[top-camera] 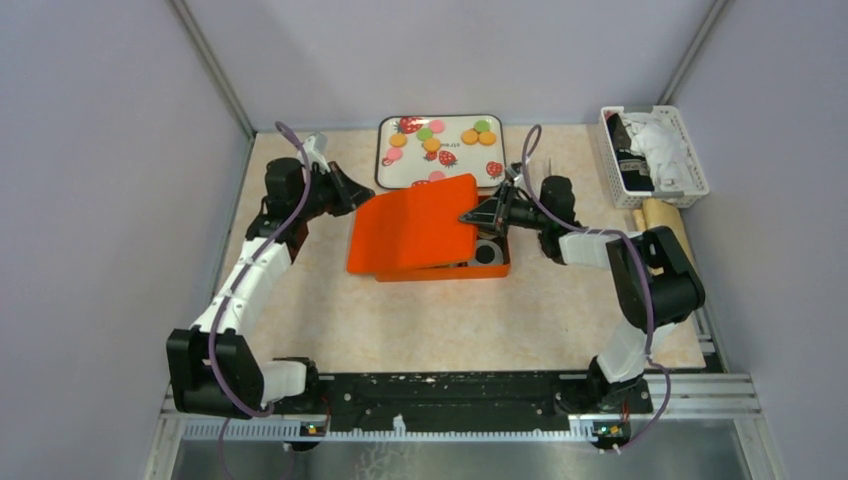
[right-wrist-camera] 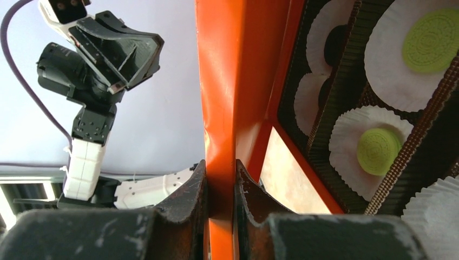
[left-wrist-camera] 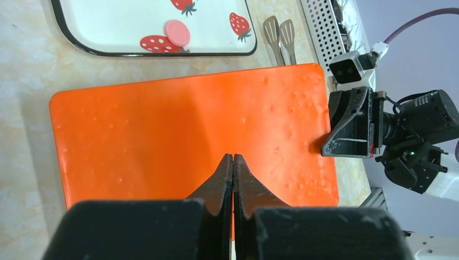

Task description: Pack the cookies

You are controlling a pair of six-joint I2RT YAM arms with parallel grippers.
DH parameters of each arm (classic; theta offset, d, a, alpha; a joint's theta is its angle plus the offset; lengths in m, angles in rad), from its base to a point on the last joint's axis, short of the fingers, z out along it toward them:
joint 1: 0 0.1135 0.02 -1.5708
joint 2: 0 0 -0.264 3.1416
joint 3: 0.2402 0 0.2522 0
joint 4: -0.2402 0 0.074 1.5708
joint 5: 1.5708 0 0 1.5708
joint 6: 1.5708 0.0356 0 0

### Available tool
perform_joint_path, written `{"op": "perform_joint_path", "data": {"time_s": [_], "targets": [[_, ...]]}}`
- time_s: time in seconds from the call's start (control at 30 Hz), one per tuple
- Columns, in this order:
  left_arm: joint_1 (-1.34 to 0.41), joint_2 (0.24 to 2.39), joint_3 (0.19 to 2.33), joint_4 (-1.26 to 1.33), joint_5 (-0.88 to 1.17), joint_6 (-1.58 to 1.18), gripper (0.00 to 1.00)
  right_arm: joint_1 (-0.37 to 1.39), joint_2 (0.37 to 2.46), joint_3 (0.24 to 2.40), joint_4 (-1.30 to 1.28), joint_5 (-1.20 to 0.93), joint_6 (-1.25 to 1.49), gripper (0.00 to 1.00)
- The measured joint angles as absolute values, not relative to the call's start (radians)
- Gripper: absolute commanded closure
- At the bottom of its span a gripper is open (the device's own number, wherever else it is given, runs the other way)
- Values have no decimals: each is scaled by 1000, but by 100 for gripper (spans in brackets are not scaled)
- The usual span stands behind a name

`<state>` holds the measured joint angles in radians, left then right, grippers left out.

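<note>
Several cookies (top-camera: 432, 145) in green, orange and pink lie on the strawberry-print tray (top-camera: 385, 170) at the back. One pink cookie (left-wrist-camera: 177, 32) shows in the left wrist view. My right gripper (top-camera: 470, 215) is shut on the right edge of the orange lid (top-camera: 415, 225) and holds it tilted over the orange box (top-camera: 490, 268). In the right wrist view the lid (right-wrist-camera: 219, 108) is pinched between the jaws, and green cookies (right-wrist-camera: 378, 150) sit in white paper cups in the box. My left gripper (top-camera: 350, 192) is shut and empty, just above the lid's left part (left-wrist-camera: 162, 130).
A white basket (top-camera: 655, 150) with cloth and dark items stands at the back right, with a wooden roller (top-camera: 660, 215) beside it. Small metal tongs (left-wrist-camera: 279, 35) lie right of the tray. Grey walls close in the table.
</note>
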<state>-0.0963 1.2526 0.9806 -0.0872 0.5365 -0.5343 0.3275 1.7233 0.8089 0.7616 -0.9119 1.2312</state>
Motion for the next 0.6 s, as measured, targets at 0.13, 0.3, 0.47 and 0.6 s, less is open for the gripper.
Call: {"op": "perform_joint_path", "data": {"time_s": [0.13,0.3,0.47,0.6], "targets": [[-108,1253,952,-68,536,-545,100,297,1723,777,799,-942,1228,100],[-126,1253,916,-44,535,-556,100,248,1723,721,878,-988,1237,100],[-155,1252,882,6,527,-572,100,191,1740,678,978,-1043,1272,100],[-187,1252,854,34,511,-578,100,178,1762,678,1030,-1069,1295,100]]}}
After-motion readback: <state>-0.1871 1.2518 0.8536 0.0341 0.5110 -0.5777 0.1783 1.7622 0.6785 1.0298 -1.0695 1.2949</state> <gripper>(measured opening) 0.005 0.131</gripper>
